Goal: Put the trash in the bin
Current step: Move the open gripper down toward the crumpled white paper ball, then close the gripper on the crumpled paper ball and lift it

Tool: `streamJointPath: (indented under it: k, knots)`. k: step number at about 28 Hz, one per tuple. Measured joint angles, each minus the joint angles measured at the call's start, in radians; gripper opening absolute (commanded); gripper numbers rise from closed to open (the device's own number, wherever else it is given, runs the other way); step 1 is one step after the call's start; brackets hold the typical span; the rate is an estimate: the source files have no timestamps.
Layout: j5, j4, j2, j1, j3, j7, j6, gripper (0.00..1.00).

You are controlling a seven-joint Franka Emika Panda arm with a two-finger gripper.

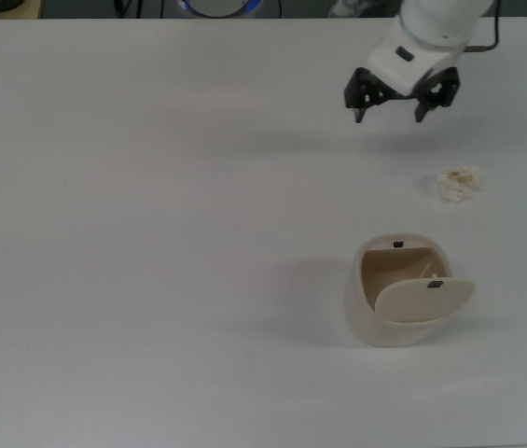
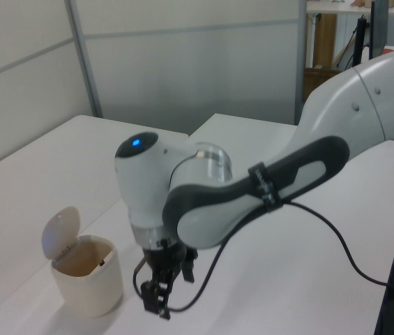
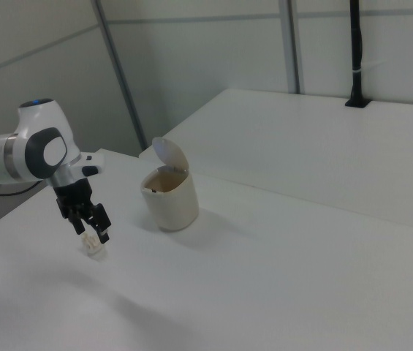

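Note:
The trash (image 1: 457,184) is a small crumpled off-white wad lying on the white table at the top view's right. In the right view the trash (image 3: 93,247) lies just below my gripper. My gripper (image 1: 390,116) hovers open and empty, up and to the left of the wad in the top view. The cream bin (image 1: 398,291) stands upright below the wad with its oval lid (image 1: 424,300) swung open and its tan inside showing. In the left view my gripper (image 2: 157,303) hangs to the right of the bin (image 2: 86,276), and the trash lies outside the picture.
The white table (image 1: 151,233) stretches wide to the top view's left. A second table (image 3: 323,139) adjoins behind the bin in the right view, with a black post (image 3: 355,51) at its far side. A black cable (image 2: 336,241) trails off the arm.

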Motion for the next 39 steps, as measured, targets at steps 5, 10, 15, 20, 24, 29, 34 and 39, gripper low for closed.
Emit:
streamJointPath:
  k: [5, 10, 15, 20, 24, 29, 34, 39]
  knots:
    - [-0.037, 0.019, 0.032, 0.058, 0.001, 0.099, 0.017, 1.0]
    - [-0.08, 0.053, 0.068, 0.113, 0.001, 0.202, 0.018, 1.0]
    - [-0.124, 0.108, 0.13, 0.15, 0.001, 0.281, 0.019, 1.0]
    - [-0.146, 0.151, 0.187, 0.167, 0.001, 0.314, 0.023, 1.0]
    - [-0.191, 0.193, 0.227, 0.179, 0.001, 0.33, 0.028, 1.0]
    - [-0.273, 0.239, 0.276, 0.194, 0.001, 0.394, 0.051, 1.0]
    - [-0.309, 0.265, 0.318, 0.2, 0.001, 0.406, 0.073, 1.0]
    - [-0.315, 0.299, 0.355, 0.212, 0.001, 0.411, 0.076, 1.0]
